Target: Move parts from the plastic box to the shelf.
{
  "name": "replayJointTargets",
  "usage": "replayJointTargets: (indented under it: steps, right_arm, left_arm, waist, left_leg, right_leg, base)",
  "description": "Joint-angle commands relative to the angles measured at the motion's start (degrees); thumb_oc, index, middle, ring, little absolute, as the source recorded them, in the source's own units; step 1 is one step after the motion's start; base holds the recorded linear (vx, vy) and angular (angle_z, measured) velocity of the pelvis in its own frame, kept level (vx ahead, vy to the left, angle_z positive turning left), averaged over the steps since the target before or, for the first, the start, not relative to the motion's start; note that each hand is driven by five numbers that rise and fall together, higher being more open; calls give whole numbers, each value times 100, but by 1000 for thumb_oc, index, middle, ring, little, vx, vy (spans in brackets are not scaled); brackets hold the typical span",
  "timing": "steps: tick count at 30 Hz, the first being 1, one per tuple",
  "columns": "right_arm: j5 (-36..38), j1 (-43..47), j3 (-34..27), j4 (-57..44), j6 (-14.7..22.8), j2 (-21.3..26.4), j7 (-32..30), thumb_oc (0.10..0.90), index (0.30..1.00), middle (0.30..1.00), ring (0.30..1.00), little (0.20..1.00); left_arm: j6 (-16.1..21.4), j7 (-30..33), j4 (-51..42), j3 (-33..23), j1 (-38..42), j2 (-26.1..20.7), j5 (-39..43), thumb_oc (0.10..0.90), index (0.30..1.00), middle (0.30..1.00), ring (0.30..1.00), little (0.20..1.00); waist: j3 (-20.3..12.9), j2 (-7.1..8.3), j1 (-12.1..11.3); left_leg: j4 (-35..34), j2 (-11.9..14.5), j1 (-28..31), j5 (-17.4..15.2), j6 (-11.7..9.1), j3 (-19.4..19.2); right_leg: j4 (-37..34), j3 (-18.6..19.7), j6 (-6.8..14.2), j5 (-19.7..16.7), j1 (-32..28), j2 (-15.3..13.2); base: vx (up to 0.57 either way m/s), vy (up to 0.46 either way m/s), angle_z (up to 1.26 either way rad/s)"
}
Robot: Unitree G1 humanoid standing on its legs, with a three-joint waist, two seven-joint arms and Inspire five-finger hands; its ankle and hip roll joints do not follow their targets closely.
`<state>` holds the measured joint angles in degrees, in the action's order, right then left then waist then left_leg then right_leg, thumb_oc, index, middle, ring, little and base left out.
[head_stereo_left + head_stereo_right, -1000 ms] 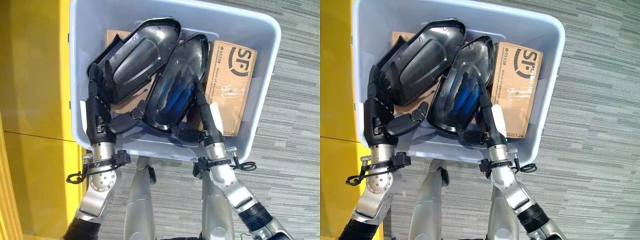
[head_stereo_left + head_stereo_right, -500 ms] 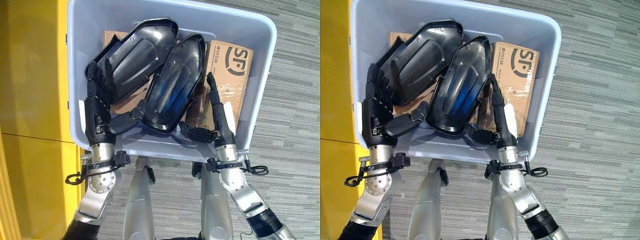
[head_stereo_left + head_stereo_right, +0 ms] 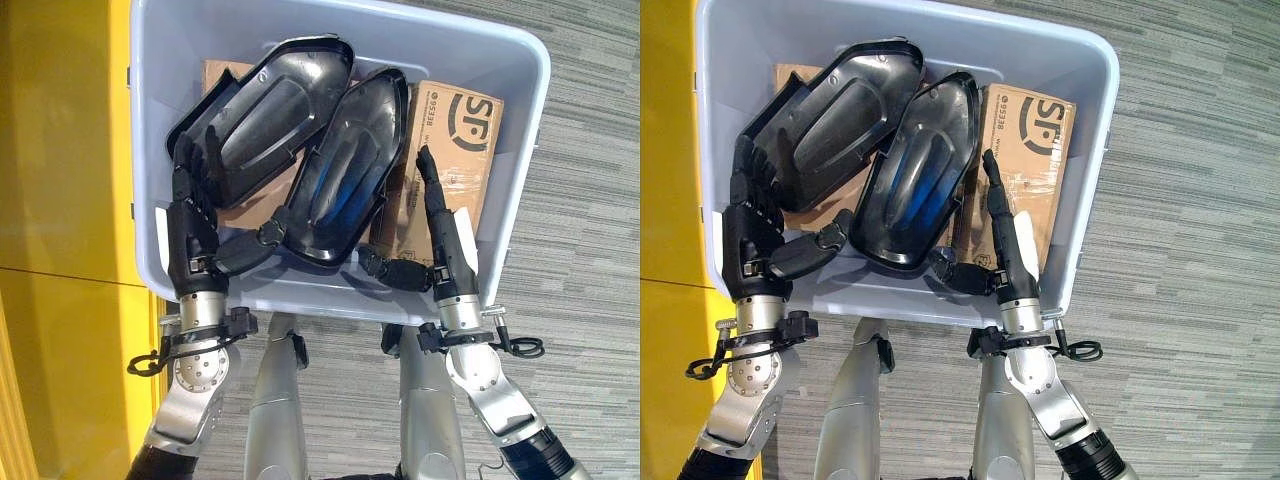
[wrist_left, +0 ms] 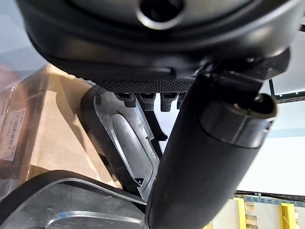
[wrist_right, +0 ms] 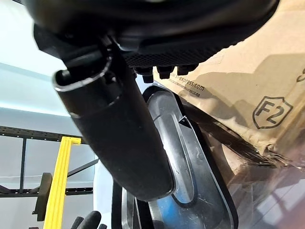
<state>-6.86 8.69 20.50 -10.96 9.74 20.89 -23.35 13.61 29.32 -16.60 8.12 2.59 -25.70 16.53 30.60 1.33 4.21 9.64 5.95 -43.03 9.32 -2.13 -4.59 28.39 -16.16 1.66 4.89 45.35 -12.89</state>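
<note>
Plastic box (image 3: 520,130) standing on the floor (image 3: 590,260), holding two moulded shell parts and cardboard boxes. The left shell part (image 3: 265,115) overlaps a flat cardboard box (image 3: 222,75) beneath it; the right shell part (image 3: 350,165) lies just beside it, leaning against the upright cardboard box (image 3: 455,150) at the right wall. The left hand (image 3: 195,215) is at the left part's near edge; the right hand (image 3: 440,225) is above the upright box.

The floor (image 3: 590,240) is grey striped carpet on the robot's right and a yellow surface (image 3: 60,200) on its left. A pale plastic box (image 3: 520,150) stands directly on the floor, spanning the edge where carpet meets yellow. Inside the box lie two black molded parts (image 3: 350,170) and a cardboard carton (image 3: 465,135).
</note>
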Motion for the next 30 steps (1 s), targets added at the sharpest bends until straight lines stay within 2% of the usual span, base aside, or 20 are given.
replayJointTargets:
  steps: [1,14,30]
  right_arm:
    - [128,18,-66,-877,656,252,61,900,1000,1000,1000,1000]
    - [-30,181,198,-382,447,228,190,900,1000,1000,1000,1000]
    - [-171,286,70,-343,401,179,53,900,1000,1000,1000,1000]
  left_arm:
    - [490,13,-1111,-420,-225,-173,-333,900,1000,1000,1000,1000]
    - [482,1,-1005,-390,-130,-114,-243,900,1000,1000,1000,1000]
    - [453,-25,-938,-342,-13,-58,-192,900,1000,1000,1000,1000]
  waist:
    - [-80,27,-19]
    - [-80,11,-41]
    - [-80,25,-37]
  left_leg:
    - [360,-16,349,-1018,73,-406]
    - [306,-15,390,-996,53,-393]
    - [327,-10,460,-1013,65,-393]
  right_leg:
    - [-900,509,418,-135,-681,282]
    - [-926,499,419,-142,-711,283]
    - [-907,499,411,-128,-777,283]
  base:
    - [0,0,0]
    - [0,0,0]
    - [0,0,0]
